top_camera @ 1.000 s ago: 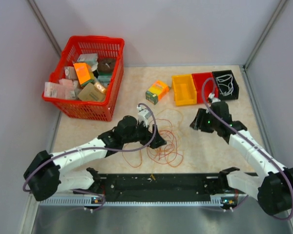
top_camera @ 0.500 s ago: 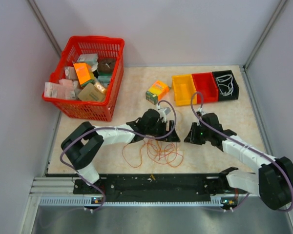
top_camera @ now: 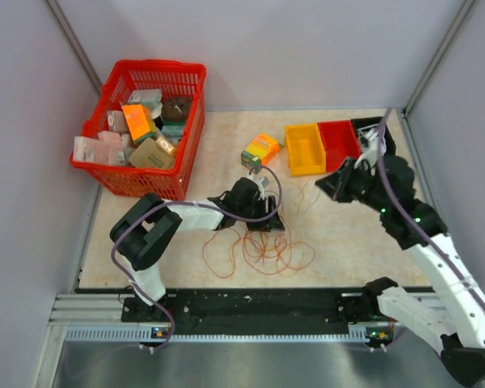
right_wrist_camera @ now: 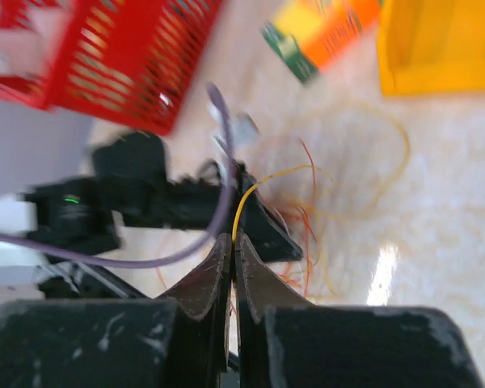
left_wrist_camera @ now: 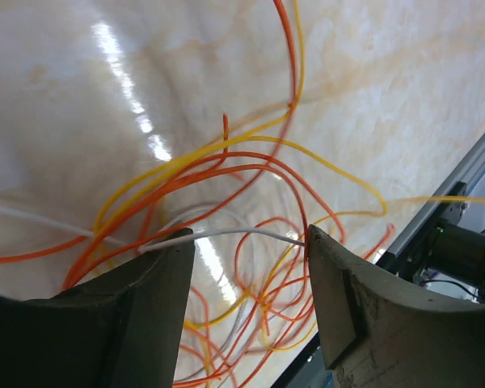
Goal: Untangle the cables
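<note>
The cables (top_camera: 263, 249) lie as a loose tangle of thin orange-red, yellow and white loops on the table's front middle. My left gripper (top_camera: 264, 217) stands low over the tangle's far edge. In the left wrist view it (left_wrist_camera: 246, 242) is open, and a white cable (left_wrist_camera: 226, 233) spans from one fingertip to the other above orange and yellow loops (left_wrist_camera: 250, 162). My right gripper (top_camera: 328, 184) is raised to the right of the tangle. Seen from its wrist, the right gripper (right_wrist_camera: 234, 240) is shut on a yellow cable (right_wrist_camera: 263, 178) that arcs back toward the pile.
A red basket (top_camera: 113, 174) of packets stands at the back left. An orange-green box (top_camera: 260, 150) sits behind the tangle. Yellow (top_camera: 305, 148), red (top_camera: 338, 137) and black (top_camera: 365, 124) bins line the back right, close behind my right arm. A black rail (top_camera: 250, 307) runs along the near edge.
My right gripper closed on the yellow cable and rose back-right toward the bins, drawing it out. My left gripper narrowed and shifted slightly over the tangle.
</note>
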`<state>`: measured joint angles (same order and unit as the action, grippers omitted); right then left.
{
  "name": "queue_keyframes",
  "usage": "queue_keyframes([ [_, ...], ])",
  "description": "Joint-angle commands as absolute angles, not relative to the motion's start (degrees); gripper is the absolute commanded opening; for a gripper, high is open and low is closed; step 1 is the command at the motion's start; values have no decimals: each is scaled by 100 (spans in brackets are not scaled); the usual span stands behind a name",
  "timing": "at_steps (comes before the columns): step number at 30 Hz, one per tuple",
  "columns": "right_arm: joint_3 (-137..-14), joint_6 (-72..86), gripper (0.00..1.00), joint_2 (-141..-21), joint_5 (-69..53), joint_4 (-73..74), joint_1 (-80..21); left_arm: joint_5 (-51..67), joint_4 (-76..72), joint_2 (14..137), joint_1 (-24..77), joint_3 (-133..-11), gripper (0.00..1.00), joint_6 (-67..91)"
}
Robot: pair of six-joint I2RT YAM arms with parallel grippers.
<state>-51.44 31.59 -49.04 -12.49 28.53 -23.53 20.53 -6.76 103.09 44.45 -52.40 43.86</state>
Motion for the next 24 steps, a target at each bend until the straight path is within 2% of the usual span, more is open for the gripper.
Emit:
queue_keyframes([
  [1,-6948,2866,0,-4737,-879,3716,-2408,2021,-913,9976,4158,-4800,63,4342],
  [8,-9524,2541,0,-5264,-616,4306,-2408,1890,-1046,9475,3990,-4351,61,4140],
  [16,-12416,1802,0,-5941,536,4544,-2408,1828,-1037,9185,3938,-4131,61,3999],
  [19,-13077,1600,0,-6169,720,4492,-2417,1828,-1072,9027,3850,-3982,61,4017],
  [24,-13271,1065,0,-6249,1396,4412,-2408,1714,-1002,8719,3823,-3858,61,3903],
])
